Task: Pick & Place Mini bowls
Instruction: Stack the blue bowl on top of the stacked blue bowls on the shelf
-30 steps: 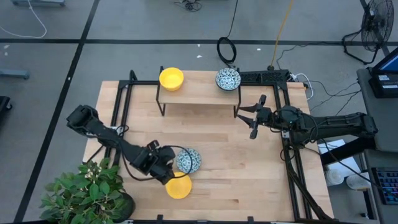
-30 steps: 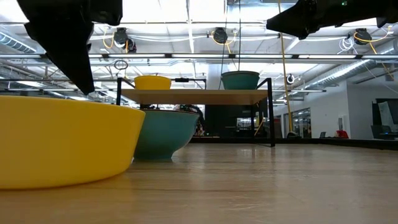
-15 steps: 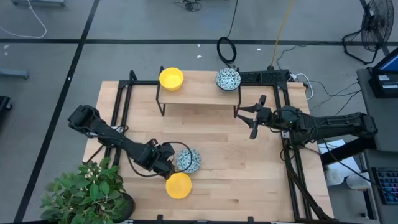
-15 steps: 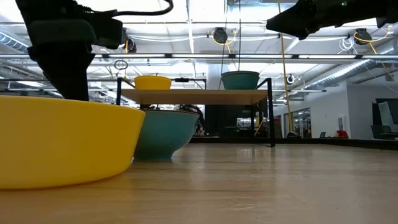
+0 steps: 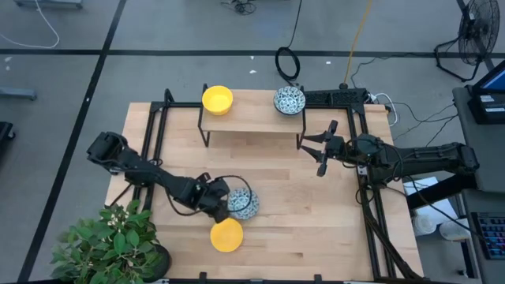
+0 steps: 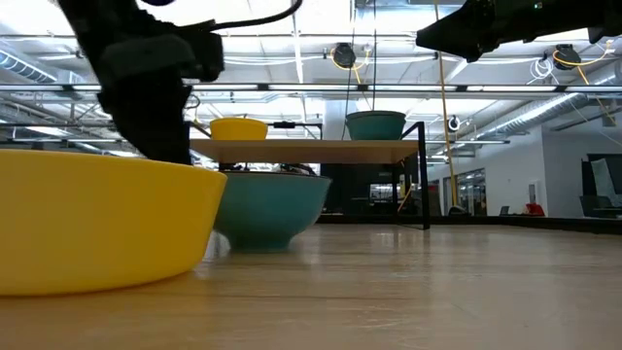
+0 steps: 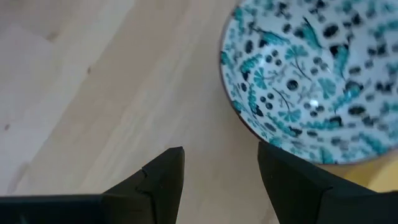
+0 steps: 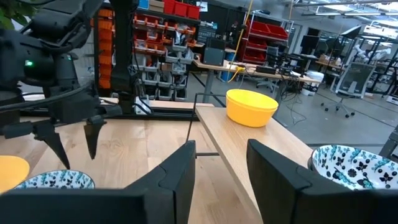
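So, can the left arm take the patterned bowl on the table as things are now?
Probably yes. The left tool is open and right beside the patterned bowl, with only bare wood between its fingers. The yellow bowl close by leaves little room on that side.

In the left wrist view the patterned bowl (image 7: 317,81) runs off the picture's edge and is blurred, and only a sliver of the yellow bowl (image 7: 382,176) shows beyond it. In the low view that yellow bowl (image 6: 102,228) is cut off at the side and hides part of the patterned bowl (image 6: 272,206). The right wrist view crops both patterned bowls, one on the table (image 8: 56,180) and one on the shelf (image 8: 357,165).
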### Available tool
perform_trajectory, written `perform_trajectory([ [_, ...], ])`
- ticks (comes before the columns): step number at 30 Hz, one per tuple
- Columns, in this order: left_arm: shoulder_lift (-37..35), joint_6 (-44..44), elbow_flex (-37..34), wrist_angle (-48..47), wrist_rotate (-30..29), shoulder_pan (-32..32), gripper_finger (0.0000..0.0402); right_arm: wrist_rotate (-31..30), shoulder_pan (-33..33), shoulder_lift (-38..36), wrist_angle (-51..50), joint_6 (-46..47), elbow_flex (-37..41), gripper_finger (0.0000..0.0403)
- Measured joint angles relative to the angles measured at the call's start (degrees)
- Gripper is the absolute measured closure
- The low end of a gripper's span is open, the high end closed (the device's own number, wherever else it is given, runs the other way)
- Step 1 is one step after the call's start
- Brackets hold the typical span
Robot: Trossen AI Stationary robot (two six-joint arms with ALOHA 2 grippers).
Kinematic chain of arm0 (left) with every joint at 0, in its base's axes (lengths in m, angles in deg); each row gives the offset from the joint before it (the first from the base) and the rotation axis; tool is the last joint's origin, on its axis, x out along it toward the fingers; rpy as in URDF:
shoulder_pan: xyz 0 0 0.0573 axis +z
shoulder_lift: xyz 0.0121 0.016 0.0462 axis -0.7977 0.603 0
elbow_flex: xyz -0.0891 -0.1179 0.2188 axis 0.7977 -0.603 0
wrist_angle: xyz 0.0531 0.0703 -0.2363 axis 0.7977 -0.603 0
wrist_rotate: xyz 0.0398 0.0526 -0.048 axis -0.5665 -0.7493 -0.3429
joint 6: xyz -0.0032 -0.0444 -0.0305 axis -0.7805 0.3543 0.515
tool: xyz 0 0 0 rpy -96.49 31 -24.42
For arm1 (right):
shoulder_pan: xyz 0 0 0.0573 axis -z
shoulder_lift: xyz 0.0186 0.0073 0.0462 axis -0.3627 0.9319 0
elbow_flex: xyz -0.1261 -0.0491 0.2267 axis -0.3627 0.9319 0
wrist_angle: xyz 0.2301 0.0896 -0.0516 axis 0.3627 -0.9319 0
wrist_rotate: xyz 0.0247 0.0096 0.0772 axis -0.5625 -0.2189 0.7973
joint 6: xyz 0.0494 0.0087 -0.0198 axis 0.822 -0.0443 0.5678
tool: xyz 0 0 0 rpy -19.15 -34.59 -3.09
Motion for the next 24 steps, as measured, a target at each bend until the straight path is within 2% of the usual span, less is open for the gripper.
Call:
perform_trajectory([
  [7, 0.00, -3.77, 0.00, 3.57, -2.64, 2.47, 0.0192, 0.00, -0.01, 0.00, 0.00, 0.00, 0.00, 0.0273],
  [14, 0.00, -11.89, 0.00, 11.03, -5.67, 4.73, 0.0192, 0.00, 0.00, 0.00, 0.00, 0.00, 0.00, 0.0273],
  [17, 0.00, -12.27, 0.00, 10.73, -1.35, 5.37, 0.0192, 0.00, 0.00, 0.00, 0.00, 0.00, 0.00, 0.0273],
  [20, 0.00, -11.59, 0.00, 9.92, 5.76, 5.61, 0.0192, 0.00, 0.00, 0.00, 0.00, 0.00, 0.00, 0.0273],
  [24, 0.00, -3.62, 0.00, 9.26, 12.11, 5.57, 0.0192, 0.00, 0.00, 0.00, 0.00, -0.05, 0.00, 0.0273],
])
